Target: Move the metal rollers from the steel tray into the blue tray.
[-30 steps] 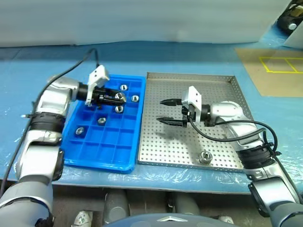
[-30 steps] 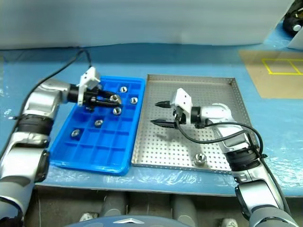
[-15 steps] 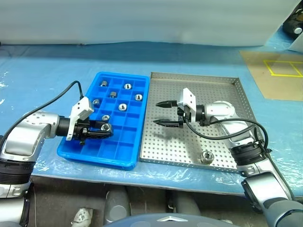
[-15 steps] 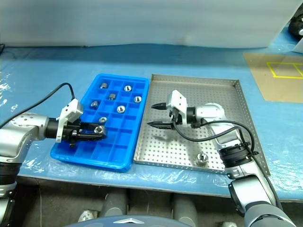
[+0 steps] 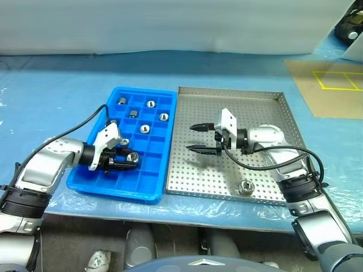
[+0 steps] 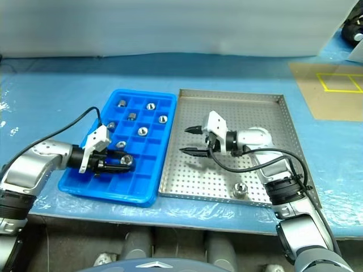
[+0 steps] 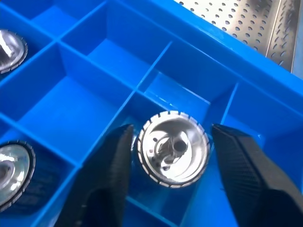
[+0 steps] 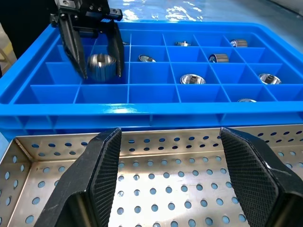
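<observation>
A small shiny silver metal roller (image 7: 173, 148) sits in a lower-middle compartment of the bright blue gridded plastic tray (image 5: 160, 175), between the left gripper's (image 5: 131, 159) parted fingers: a release, I judge. Next, the empty, part-open right gripper (image 5: 197, 137), mid-frame, must fetch the last roller (image 5: 245, 187) at the grey perforated steel tray's (image 5: 227, 93) lower edge.

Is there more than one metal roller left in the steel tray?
No, a single metal roller lies in the steel tray, near its front rim.

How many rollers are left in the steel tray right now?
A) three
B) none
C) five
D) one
D: a single roller lies on the steel tray near its front rim, below the right tool; the other rollers seen are in the blue tray.
</observation>
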Controlling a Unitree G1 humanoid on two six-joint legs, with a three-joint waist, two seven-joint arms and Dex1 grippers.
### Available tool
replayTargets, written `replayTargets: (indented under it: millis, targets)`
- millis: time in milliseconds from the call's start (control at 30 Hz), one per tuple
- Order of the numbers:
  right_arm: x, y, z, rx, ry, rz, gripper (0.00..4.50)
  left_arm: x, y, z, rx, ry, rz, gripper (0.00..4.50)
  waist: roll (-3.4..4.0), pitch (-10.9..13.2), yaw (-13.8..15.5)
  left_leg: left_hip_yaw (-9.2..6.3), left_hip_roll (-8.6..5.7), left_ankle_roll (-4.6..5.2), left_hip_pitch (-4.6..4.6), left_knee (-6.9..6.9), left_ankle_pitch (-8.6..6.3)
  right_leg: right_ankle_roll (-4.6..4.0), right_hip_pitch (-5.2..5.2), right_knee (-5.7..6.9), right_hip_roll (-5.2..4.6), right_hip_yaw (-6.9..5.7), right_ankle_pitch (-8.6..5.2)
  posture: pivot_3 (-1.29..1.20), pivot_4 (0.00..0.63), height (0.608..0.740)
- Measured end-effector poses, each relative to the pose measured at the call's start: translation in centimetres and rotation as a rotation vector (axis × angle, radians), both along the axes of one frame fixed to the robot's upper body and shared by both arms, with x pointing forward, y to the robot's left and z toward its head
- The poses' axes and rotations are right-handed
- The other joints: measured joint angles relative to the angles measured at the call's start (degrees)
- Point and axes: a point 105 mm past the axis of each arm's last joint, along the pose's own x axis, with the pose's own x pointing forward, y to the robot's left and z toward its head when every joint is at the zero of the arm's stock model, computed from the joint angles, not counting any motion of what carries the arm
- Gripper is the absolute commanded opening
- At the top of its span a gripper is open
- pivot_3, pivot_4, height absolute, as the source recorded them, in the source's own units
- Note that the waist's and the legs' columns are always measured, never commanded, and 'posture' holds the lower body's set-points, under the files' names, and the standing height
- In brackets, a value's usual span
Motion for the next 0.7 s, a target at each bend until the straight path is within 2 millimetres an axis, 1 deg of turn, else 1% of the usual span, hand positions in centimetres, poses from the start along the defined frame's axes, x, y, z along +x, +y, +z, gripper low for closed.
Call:
replayTargets:
  millis: [33,100,200,300,367,400,467,533,567,600,633,667,700]
  targets:
    - [0.0,0.0,0.0,0.0,0.001,-0.003,3.38,0.0,0.0,-0.1,0.006,-0.007,-0.006,3.96,0.0,0.0,-0.11,0.0,0.01,-0.03,0.07,-0.01,0.01,0.0,0.02,0.07,0.0,0.03,0.0,-0.01,0.15,0.74]
    - [0.1,-0.1,0.0,0.001,0.002,-0.007,3.38,0.1,0.1,-0.2,0.012,-0.003,-0.022,3.96,0.02,-0.01,-0.25,0.0,0.01,-0.03,0.23,-0.03,0.01,0.0,0.03,0.3,-0.01,0.08,-0.01,-0.01,0.15,0.74]
    - [0.0,-0.1,0.1,0.001,0.001,-0.007,3.38,0.7,0.5,0.2,-0.002,0.012,-0.005,3.96,0.02,-0.01,-0.53,-0.11,0.04,-0.14,0.34,-0.04,0.08,-0.1,0.02,0.49,0.02,0.07,0.05,-0.01,0.15,0.74]
    - [0.1,-0.3,0.0,-0.002,0.001,-0.015,3.38,1.5,1.6,1.0,0.011,0.015,0.023,3.96,0.02,0.0,-0.66,-0.31,0.04,-0.19,0.35,-0.06,0.11,0.01,0.02,0.52,0.04,0.03,0.0,-0.02,0.15,0.74]
    - [0.1,-0.6,0.1,-0.007,-0.002,-0.023,3.38,3.6,3.0,3.4,0.02,-0.058,0.098,3.96,-0.09,0.07,-0.41,-0.43,0.12,-0.24,0.22,-0.09,0.13,-0.04,0.01,0.52,0.05,0.01,0.04,-0.05,0.15,0.74]
    - [0.2,-0.8,0.1,-0.011,-0.004,-0.031,3.38,4.8,3.5,5.3,0.007,-0.111,0.129,3.96,-0.11,0.08,-0.15,-0.45,0.14,-0.29,0.17,-0.08,0.16,-0.06,0.03,0.51,0.04,-0.01,0.05,-0.06,0.15,0.74]
    - [0.4,-1.4,0.4,-0.012,-0.014,-0.052,3.38,6.5,3.6,9.3,-0.027,-0.227,0.148,3.96,-0.11,0.07,0.24,-0.43,0.0,-0.43,0.17,-0.03,0.25,-0.07,0.1,0.47,0.02,-0.02,0.06,-0.09,0.15,0.74]
    - [0.6,-2.2,0.7,-0.018,-0.027,-0.085,3.38,7.8,3.0,12.0,-0.052,-0.315,0.133,3.96,-0.06,0.04,0.37,-0.41,-0.22,-0.49,0.21,0.03,0.29,-0.08,0.21,0.44,-0.02,0.0,0.08,-0.11,0.15,0.74]
    - [0.7,-2.7,0.9,-0.023,-0.033,-0.102,3.38,8.3,2.4,12.6,-0.061,-0.339,0.111,3.96,-0.05,0.03,0.36,-0.35,-0.27,-0.49,0.21,0.03,0.29,-0.27,0.26,0.4,-0.09,0.04,0.2,-0.14,0.15,0.74]
    - [0.8,-3.4,1.0,-0.024,-0.041,-0.13,3.38,9.0,1.2,12.7,-0.069,-0.343,0.076,3.96,-0.03,0.02,0.45,-0.34,-0.3,-0.49,0.2,0.04,0.29,-0.37,0.32,0.29,-0.13,0.03,0.25,-0.16,0.15,0.74]
    - [0.8,-3.7,1.1,-0.026,-0.045,-0.142,3.38,9.2,0.6,12.4,-0.07,-0.338,0.055,3.96,-0.03,0.01,0.34,-0.34,-0.28,-0.57,0.14,0.05,0.34,-0.33,0.34,0.22,-0.14,0.04,0.23,-0.18,0.15,0.74]
    - [0.7,-4.3,1.1,-0.032,-0.049,-0.166,3.38,9.7,-0.7,11.6,-0.072,-0.314,0.017,3.96,-0.03,0.01,0.26,-0.37,-0.26,-0.46,0.05,0.11,0.29,-0.28,0.33,0.12,-0.09,0.02,0.2,-0.21,0.15,0.74]
    - [0.6,-4.6,1.2,-0.033,-0.05,-0.177,3.38,9.8,-1.4,11.0,-0.072,-0.296,-0.006,3.96,-0.03,0.01,0.11,-0.37,-0.23,-0.36,-0.05,0.1,0.24,-0.25,0.28,0.03,-0.06,0.02,0.19,-0.23,0.15,0.74]
